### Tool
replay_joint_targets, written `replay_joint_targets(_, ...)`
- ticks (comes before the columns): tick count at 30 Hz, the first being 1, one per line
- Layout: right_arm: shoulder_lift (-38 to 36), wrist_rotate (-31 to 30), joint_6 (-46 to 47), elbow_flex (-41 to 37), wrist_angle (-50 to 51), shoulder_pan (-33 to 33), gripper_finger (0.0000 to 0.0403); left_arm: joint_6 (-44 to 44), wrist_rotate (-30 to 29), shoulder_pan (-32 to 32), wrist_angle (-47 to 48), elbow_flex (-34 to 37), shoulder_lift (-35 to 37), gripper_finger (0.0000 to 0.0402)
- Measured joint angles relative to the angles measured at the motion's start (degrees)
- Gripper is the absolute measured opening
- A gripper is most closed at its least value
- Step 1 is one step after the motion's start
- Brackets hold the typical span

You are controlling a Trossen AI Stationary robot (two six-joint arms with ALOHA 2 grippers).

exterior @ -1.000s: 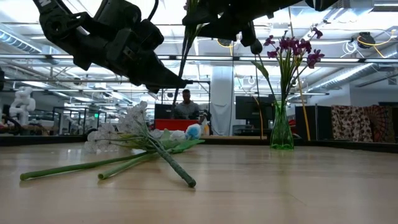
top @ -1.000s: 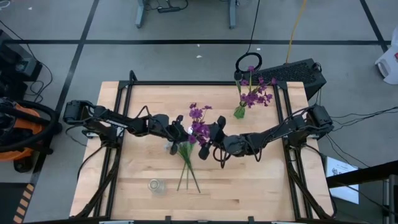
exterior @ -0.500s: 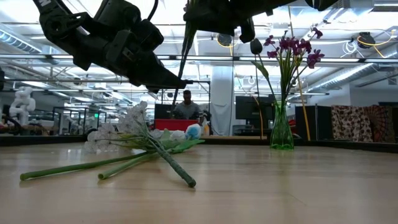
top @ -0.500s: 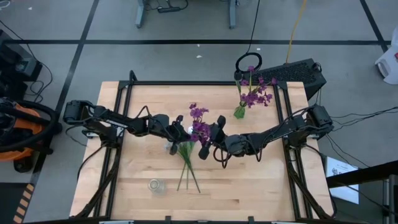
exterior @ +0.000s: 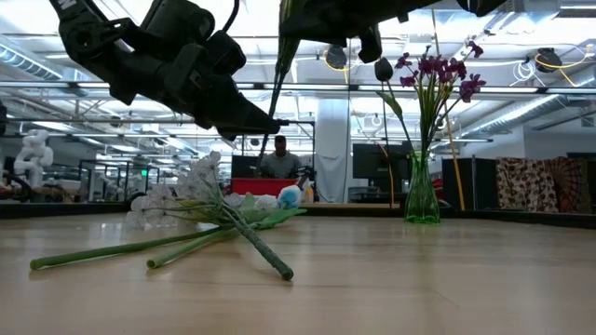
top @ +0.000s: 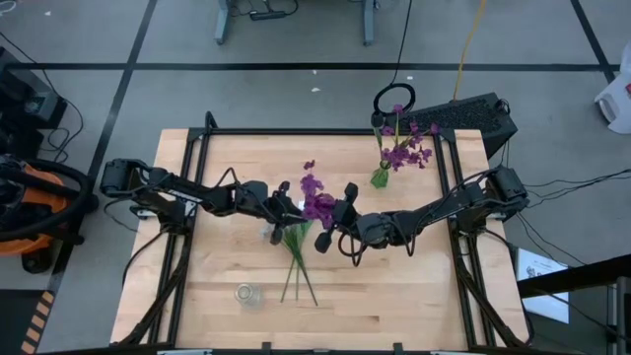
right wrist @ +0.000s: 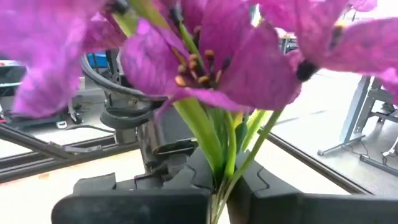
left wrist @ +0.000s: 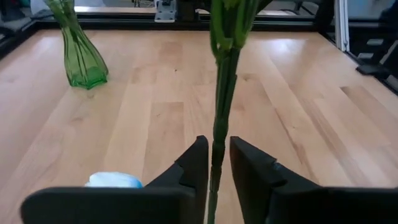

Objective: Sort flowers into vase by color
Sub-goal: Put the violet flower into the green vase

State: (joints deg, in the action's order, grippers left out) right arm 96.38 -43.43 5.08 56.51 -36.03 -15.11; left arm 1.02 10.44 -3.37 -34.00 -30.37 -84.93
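No brand, label or writing could be read on anything in view. Two dark arms met above the middle of the pale wooden table [top: 414,276]. The right gripper [right wrist: 219,186] had its jaws closed on the green stem of one purple artificial flower [top: 317,202], held upright just under the blossoms. The left gripper [left wrist: 215,163] sat lower on that same stem, its fingers [left wrist: 194,163] slightly parted with the stem between them; whether they still pressed it could not be told. Below the grippers, a loose pile of long-stemmed flowers [exterior: 209,228] lay flat on the table, at least three stems crossing, with white and pale blue blossoms. Two vases showed: a green glass vase [exterior: 421,195] at the far right holding several purple flowers, and a small clear glass vase [top: 246,294] near the front edge.
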Motion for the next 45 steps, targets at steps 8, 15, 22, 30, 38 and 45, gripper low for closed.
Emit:
replay_joint_targets(8,-4.7,-0.1,-3.6,0.1,1.7,-0.1,0.0004,-2.2,-1.5,-0.1,0.0,0.0,0.0,0.0143)
replay_joint_targets(15,-12.2,-5.2,-3.4,7.0,23.7,-1.7,0.0003,-2.1,-1.7,-0.1,1.1,0.0,0.0,0.0194)
replay_joint_targets(22,-12.9,-15.0,-2.4,18.1,47.6,-4.7,0.0003,-1.8,-2.3,-0.1,1.5,0.0,0.0,0.0201)
replay_joint_targets(30,-12.8,-22.9,-1.2,21.5,58.6,-4.6,0.0002,-1.8,-3.8,0.0,1.5,0.0,0.0,0.0201)
replay_joint_targets(38,-12.8,-22.9,2.4,21.5,65.6,0.5,0.0002,-1.8,-3.8,0.0,1.6,0.0,0.0,0.0201)
replay_joint_targets(45,-12.8,-22.9,6.5,20.1,71.6,6.5,0.0004,-2.0,-3.8,0.0,1.6,0.0,0.0,0.0201)
